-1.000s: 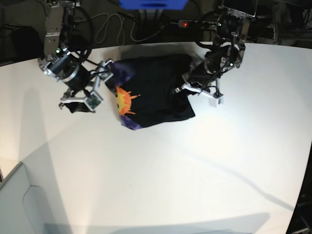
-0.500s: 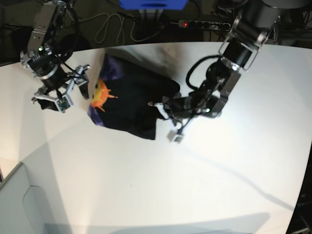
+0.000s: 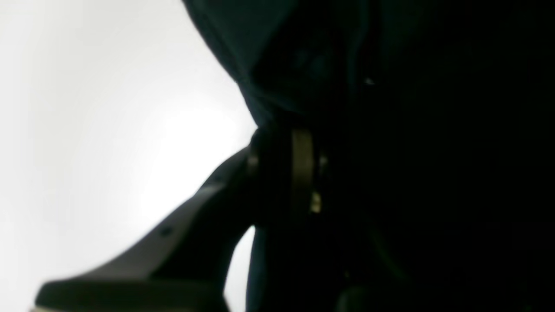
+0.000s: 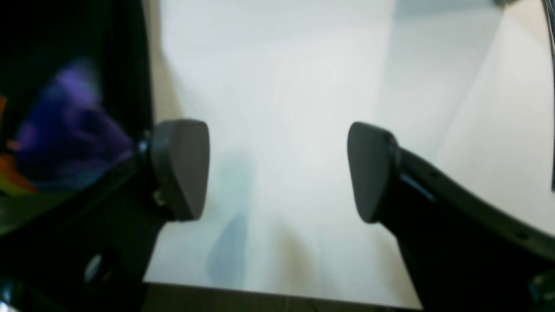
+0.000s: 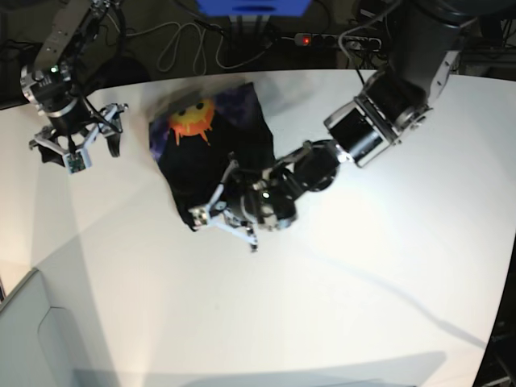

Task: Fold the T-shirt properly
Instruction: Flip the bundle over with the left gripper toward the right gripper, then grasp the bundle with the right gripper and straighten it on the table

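The black T-shirt [image 5: 214, 157] lies bunched on the white table [image 5: 339, 290], left of centre. Its orange sun print [image 5: 192, 118] and purple patch face up at the back. My left gripper [image 5: 212, 213] reaches across from the right and is shut on the shirt's front edge. In the left wrist view dark cloth [image 3: 303, 65] fills the jaws of the left gripper [image 3: 277, 147]. My right gripper [image 5: 81, 149] hangs open and empty to the left of the shirt, apart from it. In the right wrist view the right gripper [image 4: 277, 169] is spread over bare table, with the purple patch [image 4: 65, 130] at the left.
A power strip with a red light [image 5: 322, 39], looped cables [image 5: 177, 48] and a blue box [image 5: 254, 6] lie behind the table's back edge. A grey surface [image 5: 32, 339] borders the front left corner.
My left arm has swung left and forward, dragging the shirt with it. The shirt has turned, so the sun print now sits at the back. My right gripper has drawn back and left.
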You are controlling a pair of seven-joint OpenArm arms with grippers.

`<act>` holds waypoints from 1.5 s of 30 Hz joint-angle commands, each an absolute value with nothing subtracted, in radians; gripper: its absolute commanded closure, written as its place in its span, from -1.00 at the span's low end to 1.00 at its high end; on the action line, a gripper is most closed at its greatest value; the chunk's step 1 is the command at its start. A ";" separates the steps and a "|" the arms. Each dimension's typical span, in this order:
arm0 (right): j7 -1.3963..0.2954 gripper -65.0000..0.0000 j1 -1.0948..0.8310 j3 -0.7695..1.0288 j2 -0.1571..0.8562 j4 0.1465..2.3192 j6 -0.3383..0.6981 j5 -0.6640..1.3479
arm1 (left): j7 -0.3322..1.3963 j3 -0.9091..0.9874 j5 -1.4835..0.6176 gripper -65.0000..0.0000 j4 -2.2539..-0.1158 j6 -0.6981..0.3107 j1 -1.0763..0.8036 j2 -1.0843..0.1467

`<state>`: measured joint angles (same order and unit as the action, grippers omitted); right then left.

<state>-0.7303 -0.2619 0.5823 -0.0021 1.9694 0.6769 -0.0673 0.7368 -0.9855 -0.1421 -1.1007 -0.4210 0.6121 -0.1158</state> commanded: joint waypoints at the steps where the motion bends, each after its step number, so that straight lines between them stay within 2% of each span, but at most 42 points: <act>1: -0.702 -0.47 -0.257 0.585 -0.002 1.994 0.698 -0.050 | 0.760 -0.998 -0.096 1.00 -1.092 -0.467 0.601 -0.104; 5: -0.702 -0.47 -0.266 0.585 -0.007 1.994 0.698 -0.050 | 0.734 -0.998 0.062 1.00 -1.092 -0.552 0.591 -0.045; 10: -0.702 -0.47 -0.268 0.585 -0.007 1.994 0.698 -0.050 | 0.743 -0.998 0.104 1.00 -1.096 -0.559 0.590 -0.022; 12: -0.702 -0.47 -0.268 0.585 -0.007 1.994 0.698 -0.050 | 0.746 -0.998 0.104 0.79 -1.102 -0.558 0.590 -0.022; 16: -0.702 -0.47 -0.268 0.585 -0.007 1.994 0.698 -0.050 | 0.788 -0.997 0.104 0.06 -1.133 -0.559 0.598 -0.031; 18: -0.702 -0.47 -0.268 0.582 -0.007 1.994 0.698 -0.050 | 0.796 -0.974 0.104 -0.12 -1.199 -0.558 0.601 -0.047; 19: -0.702 -0.48 -0.268 0.581 -0.007 1.994 0.698 -0.050 | 0.797 -0.955 0.104 -0.15 -1.241 -0.558 0.599 -0.058; 25: -0.702 -0.48 -0.266 0.579 -0.024 1.998 0.698 -0.048 | 0.799 -0.865 0.105 -0.15 -1.391 -0.558 0.599 -0.076; 29: -0.704 -0.47 -0.288 0.573 -0.064 2.087 0.698 -0.048 | 0.800 -0.796 0.105 -0.15 -1.461 -0.558 0.596 -0.107; 34: -0.693 -0.47 -0.361 0.446 -0.081 2.126 0.698 -0.048 | 0.800 -0.705 0.105 -0.15 -1.600 -0.558 0.558 -0.160; 38: -0.661 -0.46 -0.401 0.309 -0.082 2.124 0.698 -0.048 | 0.800 -0.518 0.105 -0.15 -1.713 -0.558 0.472 -0.226; 43: -0.616 -0.46 -0.403 0.220 -0.082 2.124 0.698 -0.048 | 0.800 -0.208 0.105 -0.15 -1.796 -0.564 0.325 -0.286; 45: -0.616 -0.38 -0.403 0.183 -0.077 2.123 0.698 -0.048 | 0.800 -0.091 0.105 -0.15 -1.813 -0.565 0.266 -0.306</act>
<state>-0.6395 -0.4057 0.1814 -0.0780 2.1063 0.6769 -0.0673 0.8169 -0.0872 0.1120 -1.7939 -0.5705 0.2447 -0.3027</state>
